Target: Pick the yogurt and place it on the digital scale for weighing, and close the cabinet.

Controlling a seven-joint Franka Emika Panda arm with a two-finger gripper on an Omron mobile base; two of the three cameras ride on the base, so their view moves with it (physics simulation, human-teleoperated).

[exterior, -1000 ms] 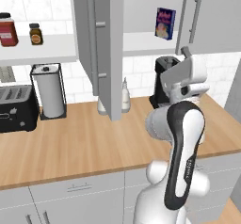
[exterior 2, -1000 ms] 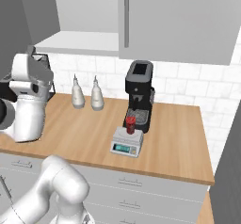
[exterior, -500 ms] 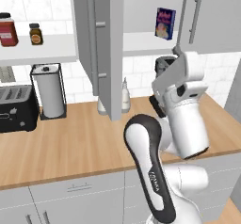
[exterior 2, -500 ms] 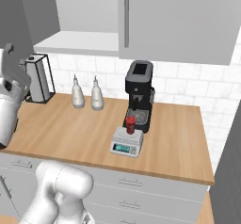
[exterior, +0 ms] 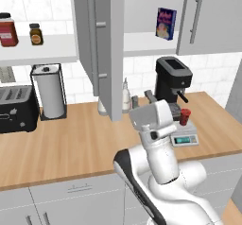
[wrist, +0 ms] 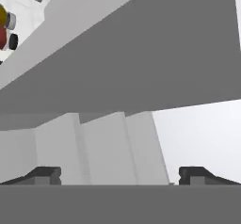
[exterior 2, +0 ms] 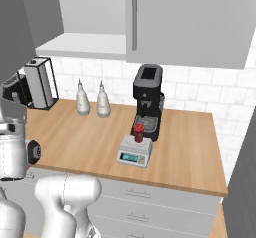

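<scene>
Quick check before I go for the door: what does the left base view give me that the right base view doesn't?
Left base view: the open cabinet door edge-on with its bar handle, the blue-purple box on the shelf inside, a red jar and small brown jar on the open shelf.

Right base view: the closed cabinet door above the coffee machine, face-on.

Both: the yogurt standing on the digital scale, the coffee machine, the paper towel holder, the wooden counter.

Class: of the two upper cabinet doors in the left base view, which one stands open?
The left cabinet door, swung outward edge-on; the right door lies flat and shut.
</scene>
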